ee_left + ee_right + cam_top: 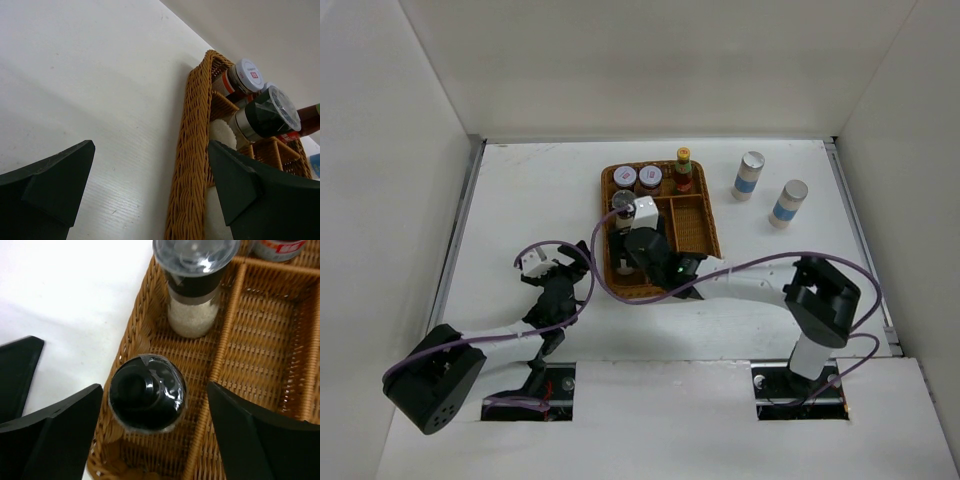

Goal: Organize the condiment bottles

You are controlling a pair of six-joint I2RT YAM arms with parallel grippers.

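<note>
1. The black-capped bottle [146,392] stands in the wicker tray's [227,330] left compartment. The right gripper [155,390] jaws are spread clear of it, holding nothing.
2. The left gripper [151,150] jaws are wide open and empty.
3. Next, probably: lift clear and fetch a blue-labelled shaker [749,174] from the counter [520,200].

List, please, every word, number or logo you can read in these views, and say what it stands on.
No text is legible in any view.
Jar lid: a red mark, too blurred to read.
Shakers: blue labels, too small to read.
Sauce bottle: label too small to read.
</note>
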